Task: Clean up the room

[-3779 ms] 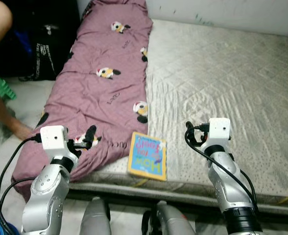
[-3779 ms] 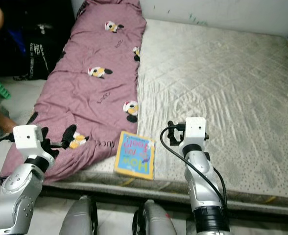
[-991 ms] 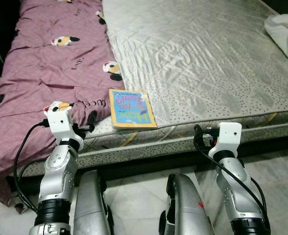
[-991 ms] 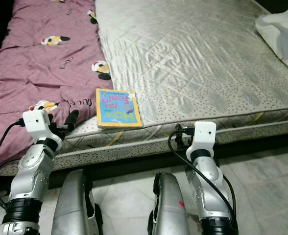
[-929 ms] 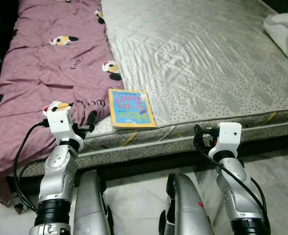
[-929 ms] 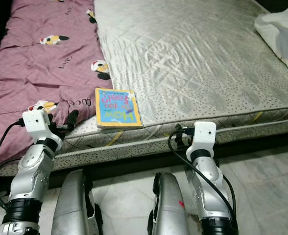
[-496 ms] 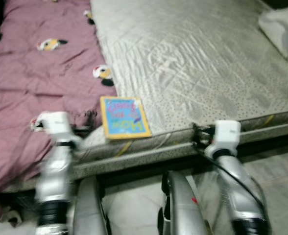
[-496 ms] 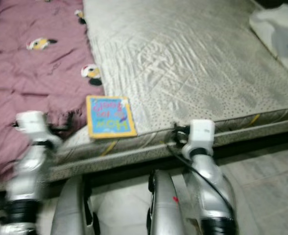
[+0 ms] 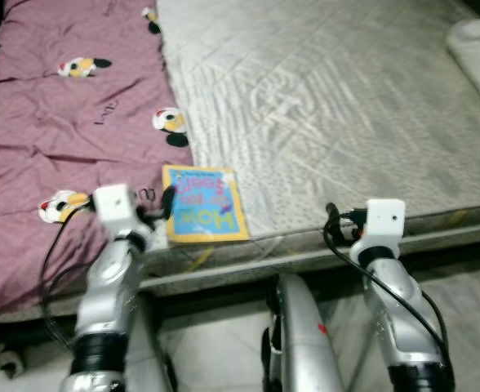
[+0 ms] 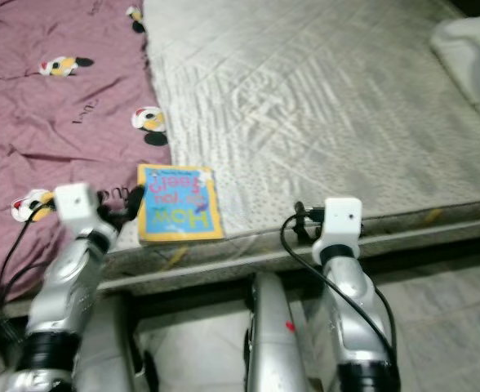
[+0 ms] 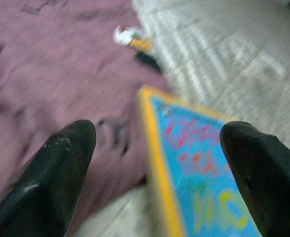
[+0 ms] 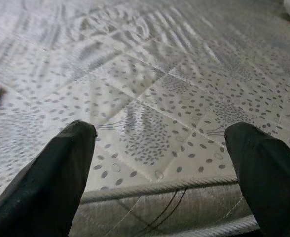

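A yellow-edged book [image 9: 202, 214] lies flat near the front edge of the bed [image 9: 346, 122], just beside the maroon blanket [image 9: 52, 139] covering the bed's left side. The left gripper [image 11: 155, 163] hovers close over the book's left edge with its fingers spread wide, likely lining up to straddle it. The right gripper [image 12: 160, 163], its 2 fingers also wide apart, faces bare mattress, well apart from the book

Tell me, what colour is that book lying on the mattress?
The book is bright blue with a yellow border, clearest in the left eye view.
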`<state>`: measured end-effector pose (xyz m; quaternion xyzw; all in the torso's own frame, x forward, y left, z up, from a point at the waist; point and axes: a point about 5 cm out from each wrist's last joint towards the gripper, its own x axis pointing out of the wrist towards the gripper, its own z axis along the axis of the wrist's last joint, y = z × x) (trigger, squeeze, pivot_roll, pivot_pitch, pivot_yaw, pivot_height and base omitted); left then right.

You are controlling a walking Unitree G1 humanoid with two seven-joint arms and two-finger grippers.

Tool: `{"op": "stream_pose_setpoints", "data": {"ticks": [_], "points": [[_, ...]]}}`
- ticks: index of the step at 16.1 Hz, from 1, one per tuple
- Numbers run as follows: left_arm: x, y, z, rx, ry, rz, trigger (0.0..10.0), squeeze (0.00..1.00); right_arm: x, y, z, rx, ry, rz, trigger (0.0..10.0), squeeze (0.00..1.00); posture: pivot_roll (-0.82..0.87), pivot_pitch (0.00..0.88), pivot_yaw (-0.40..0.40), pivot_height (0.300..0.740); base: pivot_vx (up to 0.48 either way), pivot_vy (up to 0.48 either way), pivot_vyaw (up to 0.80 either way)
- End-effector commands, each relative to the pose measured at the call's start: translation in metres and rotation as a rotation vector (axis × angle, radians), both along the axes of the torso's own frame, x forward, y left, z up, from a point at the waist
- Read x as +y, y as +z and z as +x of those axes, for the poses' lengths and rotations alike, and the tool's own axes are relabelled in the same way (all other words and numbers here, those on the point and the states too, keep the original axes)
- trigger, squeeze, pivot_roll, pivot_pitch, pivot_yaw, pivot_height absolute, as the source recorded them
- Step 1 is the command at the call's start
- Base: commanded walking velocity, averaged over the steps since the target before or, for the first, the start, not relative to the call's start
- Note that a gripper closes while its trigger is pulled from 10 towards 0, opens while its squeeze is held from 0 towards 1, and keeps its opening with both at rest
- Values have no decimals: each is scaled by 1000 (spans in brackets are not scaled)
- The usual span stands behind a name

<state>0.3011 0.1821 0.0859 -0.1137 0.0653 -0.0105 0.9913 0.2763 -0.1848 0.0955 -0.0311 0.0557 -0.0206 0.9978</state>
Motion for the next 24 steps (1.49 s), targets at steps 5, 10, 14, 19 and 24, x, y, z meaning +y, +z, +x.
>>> {"op": "stream_pose_setpoints", "data": {"ticks": [5, 10, 14, 19, 24], "points": [[-14, -12, -4, 102, -118, -55, 10000, 0, 0, -5, -3, 26, 9, 6, 10000, 0, -85, 171, -41, 523, 0, 0, 0], [-23, -20, -5, 202, -196, -114, 10000, 0, 1, -6, -2, 25, 6, 6, 10000, 0, -79, 169, -41, 518, 0, 0, 0], [-28, -24, -4, 247, -222, -135, 10000, 0, 1, -6, -3, 24, 9, 0, 10000, 0, -86, 167, -44, 518, 0, 0, 0], [-26, -31, -1, 313, -241, -207, 10000, 0, -2, -5, -3, 24, -1, -3, 10000, 0, -95, 173, -46, 518, 0, 0, 0], [-19, -28, 15, 332, -218, -363, 10000, 0, -9, -1, -6, 13, -16, -20, 10000, 0, -127, 169, -54, 518, 0, 0, 0]]}}
